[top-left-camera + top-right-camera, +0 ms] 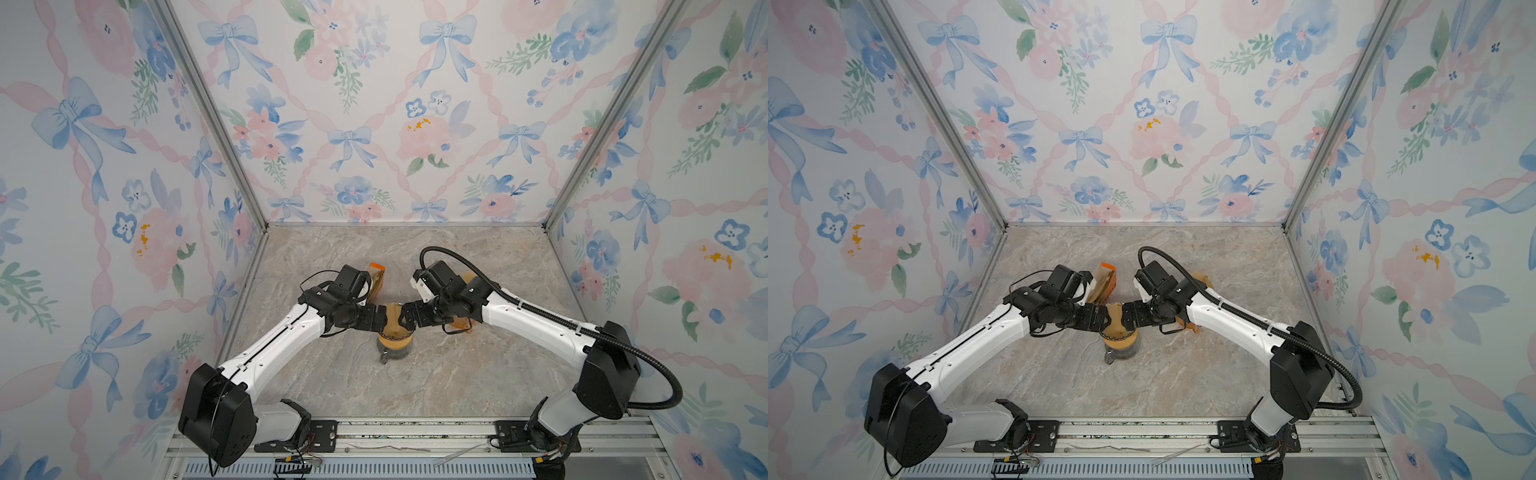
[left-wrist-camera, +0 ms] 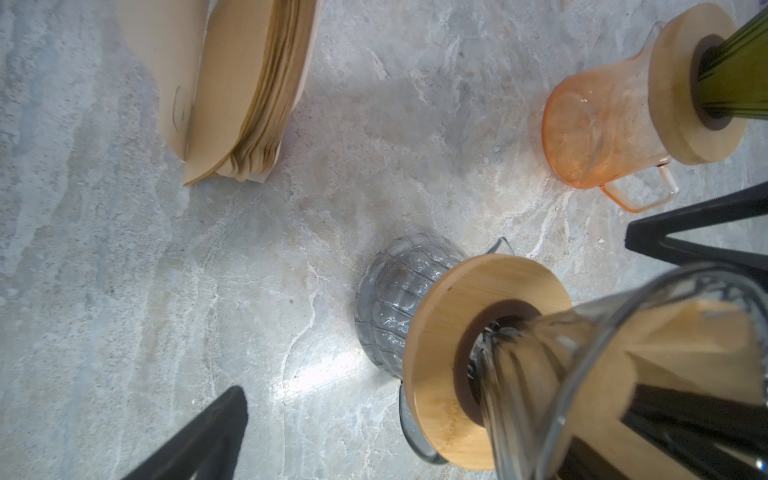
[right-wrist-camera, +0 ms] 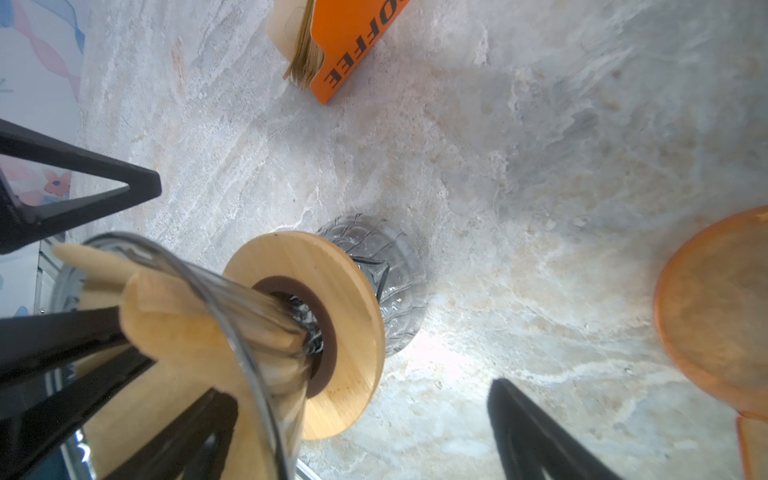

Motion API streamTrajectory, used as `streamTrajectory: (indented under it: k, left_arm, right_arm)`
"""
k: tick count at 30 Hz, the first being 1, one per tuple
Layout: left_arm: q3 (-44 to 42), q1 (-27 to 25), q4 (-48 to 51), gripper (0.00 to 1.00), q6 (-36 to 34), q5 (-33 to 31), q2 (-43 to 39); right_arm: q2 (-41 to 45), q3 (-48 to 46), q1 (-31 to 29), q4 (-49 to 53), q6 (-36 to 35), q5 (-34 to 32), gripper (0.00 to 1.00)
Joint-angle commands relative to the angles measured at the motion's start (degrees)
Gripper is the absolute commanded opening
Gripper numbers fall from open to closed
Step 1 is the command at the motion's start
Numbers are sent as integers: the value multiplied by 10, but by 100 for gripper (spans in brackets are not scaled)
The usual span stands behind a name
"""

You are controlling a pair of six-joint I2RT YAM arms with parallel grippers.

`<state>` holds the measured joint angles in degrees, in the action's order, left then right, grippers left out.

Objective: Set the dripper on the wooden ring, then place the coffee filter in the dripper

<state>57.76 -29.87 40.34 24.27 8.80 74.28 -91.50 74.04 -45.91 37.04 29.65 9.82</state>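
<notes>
Both tools were nose to nose dead centre in both top views, right over the dripper (image 1: 394,343). The left tool (image 1: 383,321) and right tool (image 1: 402,319) were both released, jaws spread wide, not clamped on anything. The coffee filter (image 2: 685,332) sat inside the dripper's glass cone, atop the carafe (image 2: 395,299) on the counter (image 1: 457,374). The filter pack (image 1: 377,275) stood just up-left of it.

Bright, even light; white glare on the marble table (image 2: 320,374) (2 wrist views); close dripper (image 2: 552,374) blurred.
</notes>
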Motion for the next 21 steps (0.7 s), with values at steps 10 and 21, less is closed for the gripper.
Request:
streamTrajectory:
  k: [10,21]
  left_arm:
    - [-10,-5,-8,98,12,2,-9]
    - [-12,-4,-8,98,16,0,-13]
  right_arm:
    - [-1,7,10,-3,14,-46,96]
    - [9,-5,15,8,16,-80,96]
